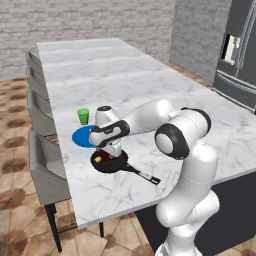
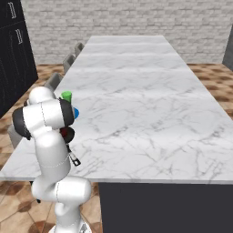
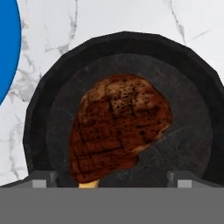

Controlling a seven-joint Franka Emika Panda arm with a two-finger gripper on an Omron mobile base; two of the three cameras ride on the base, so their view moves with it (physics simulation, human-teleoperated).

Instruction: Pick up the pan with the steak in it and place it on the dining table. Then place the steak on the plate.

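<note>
The desk [image 1: 150, 85], a long marble top with grey chairs along one side, already carries the pan [image 1: 111, 162] near its front edge, handle pointing back toward the robot. The blue plate [image 1: 82, 136] lies just beside the pan, with a green cup [image 1: 83, 116] behind it. The steak [image 3: 118, 131] sits in the middle of the pan, so the transfer to the plate is, by my reading, still to do.

The gripper [image 1: 107, 151] hangs low over the pan, its fingertips [image 3: 41, 180] spread wide on either side of the steak, holding nothing.

The meat is lumpy and rounded; a shallow or off-centre pinch could let it squirt out. Dragging the pan might shove the plate. A careless swing could tip the cup.
</note>
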